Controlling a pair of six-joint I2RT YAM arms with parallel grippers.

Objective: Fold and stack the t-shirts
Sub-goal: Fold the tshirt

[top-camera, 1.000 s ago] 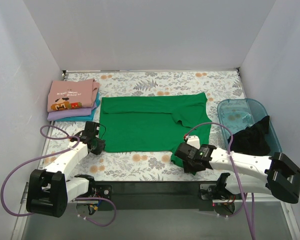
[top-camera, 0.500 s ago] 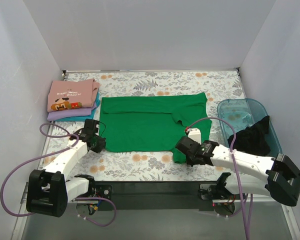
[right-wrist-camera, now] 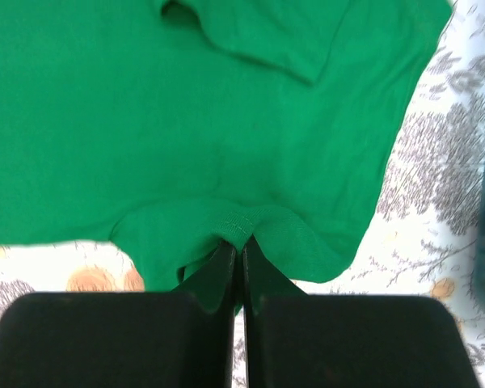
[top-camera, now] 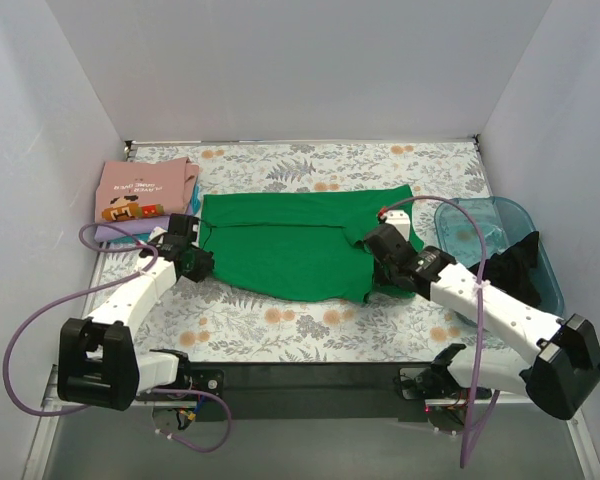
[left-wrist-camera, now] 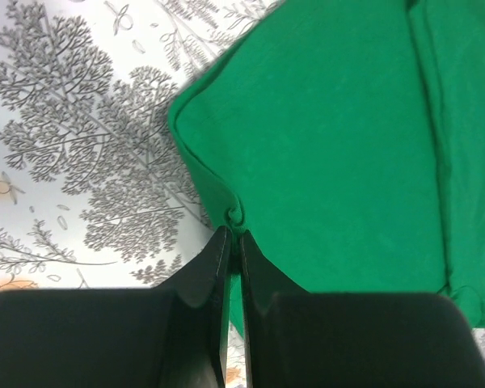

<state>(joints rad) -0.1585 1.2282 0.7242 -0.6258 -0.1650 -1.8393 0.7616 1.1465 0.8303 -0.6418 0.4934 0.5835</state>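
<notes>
I am pinching the near edge of the green t-shirt (top-camera: 280, 250), my left gripper (left-wrist-camera: 232, 234) and right gripper (right-wrist-camera: 239, 243) each clenched on its cloth.

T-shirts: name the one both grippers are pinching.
The green t-shirt, spread out flat; the pink one lies folded at far left, the dark one in the bin.

You have bare table (top-camera: 280, 325) along the near edge, plus a strip at the far edge behind the green t-shirt (top-camera: 290, 250). The folded stack (top-camera: 145, 195) blocks the far-left corner. The bin (top-camera: 475, 220) with dark cloth (top-camera: 510, 275) fills the right edge. Walls (top-camera: 300, 70) close three sides.
</notes>
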